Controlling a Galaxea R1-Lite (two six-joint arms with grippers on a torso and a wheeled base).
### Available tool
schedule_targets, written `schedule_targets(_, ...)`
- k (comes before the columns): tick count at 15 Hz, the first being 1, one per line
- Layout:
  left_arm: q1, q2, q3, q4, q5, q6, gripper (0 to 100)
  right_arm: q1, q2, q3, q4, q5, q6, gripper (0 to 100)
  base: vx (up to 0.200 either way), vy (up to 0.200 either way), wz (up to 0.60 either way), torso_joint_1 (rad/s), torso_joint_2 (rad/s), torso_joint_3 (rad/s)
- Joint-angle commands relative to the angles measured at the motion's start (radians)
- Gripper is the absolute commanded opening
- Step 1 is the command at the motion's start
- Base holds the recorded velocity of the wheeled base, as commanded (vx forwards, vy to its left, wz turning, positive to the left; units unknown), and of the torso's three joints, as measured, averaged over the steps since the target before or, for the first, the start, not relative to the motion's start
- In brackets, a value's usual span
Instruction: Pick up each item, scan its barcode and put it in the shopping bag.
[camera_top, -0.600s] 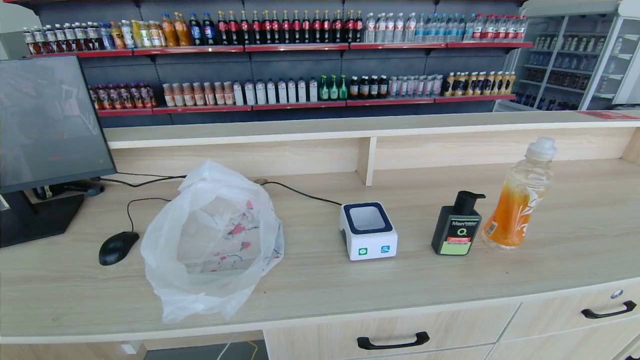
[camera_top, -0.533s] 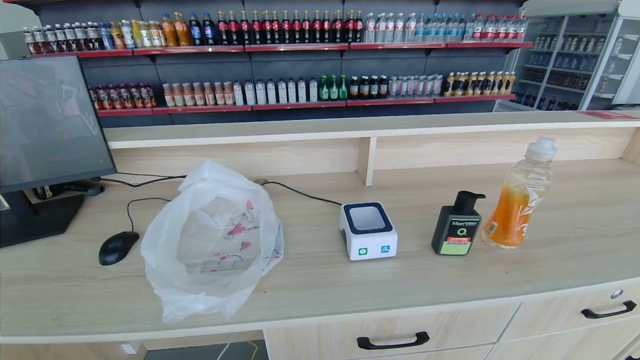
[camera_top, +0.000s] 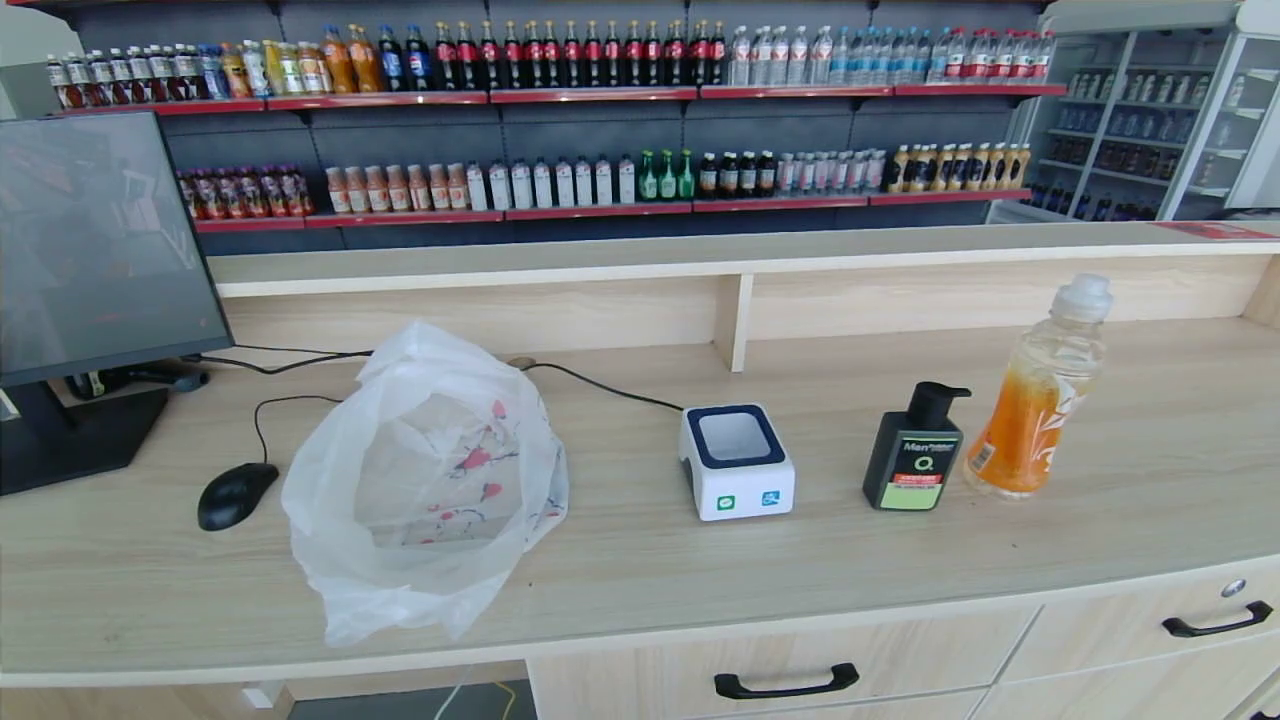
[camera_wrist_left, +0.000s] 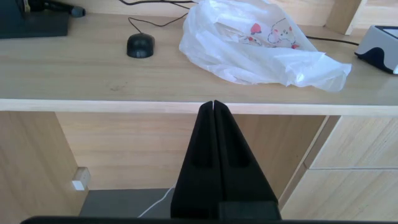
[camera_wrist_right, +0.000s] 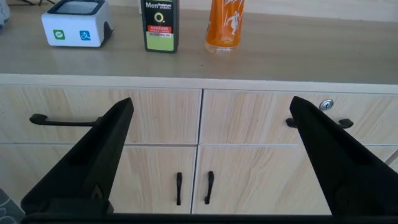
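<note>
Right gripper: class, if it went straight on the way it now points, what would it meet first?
Most likely one of the two bottles on the counter. The open right gripper aims about level above the countertop, so the pump bottle and orange drink bottle stand ahead of it. Depth is unclear.

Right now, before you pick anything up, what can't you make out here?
Barcodes on pump bottle and orange drink bottle: head and right wrist views, turned away or too small.
Shopping bag inside: head view, cloudy plastic folds hide it.
Monitor: head view, cut by left edge.
</note>
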Motion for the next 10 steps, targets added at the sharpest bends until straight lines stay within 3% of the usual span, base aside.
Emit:
schedule_targets(1,0.0,0.0,0.0,0.0,0.0,0.0,0,0.0,0.001,-0.018,-0.016,-0.001,-0.008,100,0.0,0.0,0.0,0.0,0.0,0.0)
schedule_targets(3,0.0,0.0,0.0,0.0,0.0,0.0,0,0.0,0.003,-0.079,0.007,0.002,-0.005,100,0.0,0.0,0.0,0.0,0.0,0.0)
schedule_targets(6,0.0,0.0,0.0,0.0,0.0,0.0,0,0.0,0.099,-0.28,0.096,0.025,-0.001,100,0.0,0.0,0.0,0.0,0.0,0.0)
schedule_targets(10,0.0,0.0,0.0,0.0,0.0,0.0,0,0.0,0.27,-0.421,0.094,0.03,0.022,100,0.0,0.0,0.0,0.0,0.0,0.0)
